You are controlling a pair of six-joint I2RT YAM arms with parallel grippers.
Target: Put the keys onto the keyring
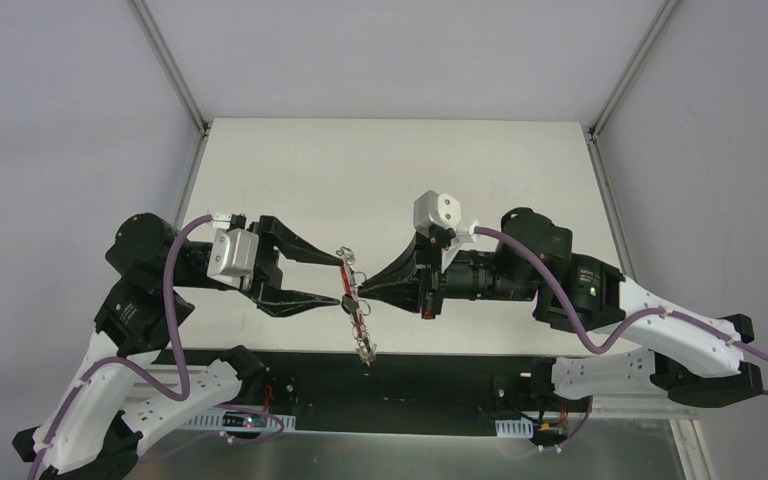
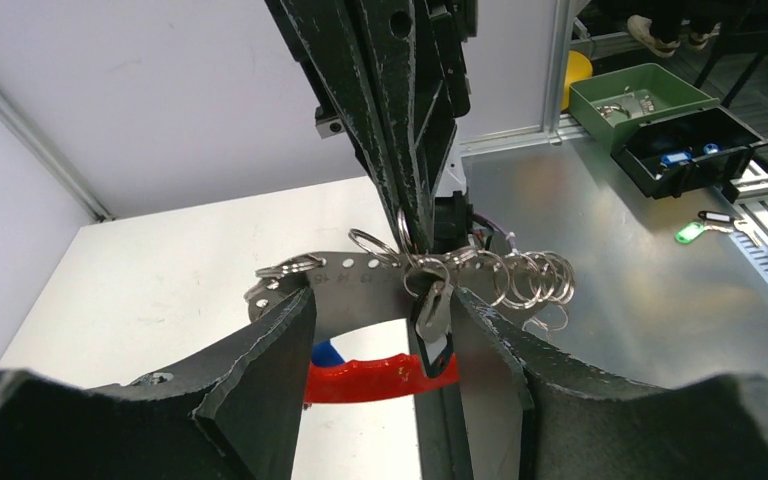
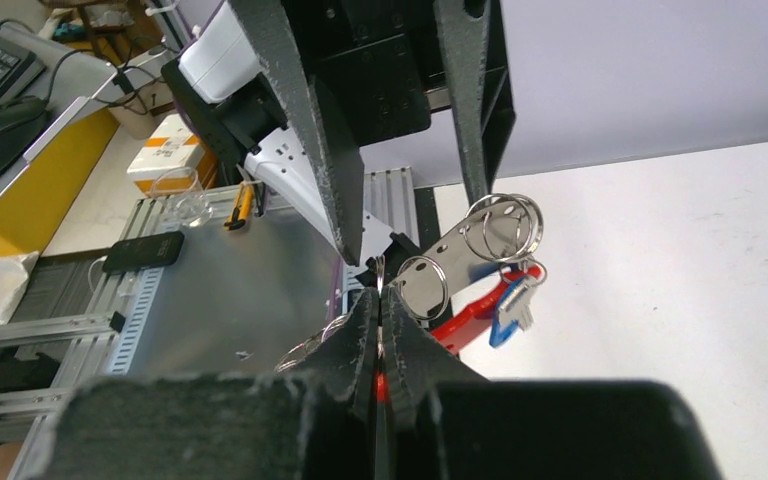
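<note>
The keyring [image 1: 357,322], a curved metal plate with several wire rings and a red strap, hangs in the air over the table's front edge. My left gripper [image 1: 344,282] has its jaws part open, close to the plate [image 2: 360,275] and red strap [image 2: 370,380], but it does not hold them. My right gripper [image 1: 361,292] is shut on a thin wire ring [image 3: 380,270] of the bunch. A black-headed key [image 2: 432,320] hangs from a ring just under the right fingertips [image 2: 415,235]. A blue-headed key [image 3: 508,312] hangs by the strap.
The white table [image 1: 410,180] lies behind the grippers, with grey walls around it. Off the table, on the metal bench, stand a green tray [image 2: 640,95], a black tray [image 2: 690,150] and a green tag [image 2: 690,232]. A phone [image 3: 143,252] lies on the bench.
</note>
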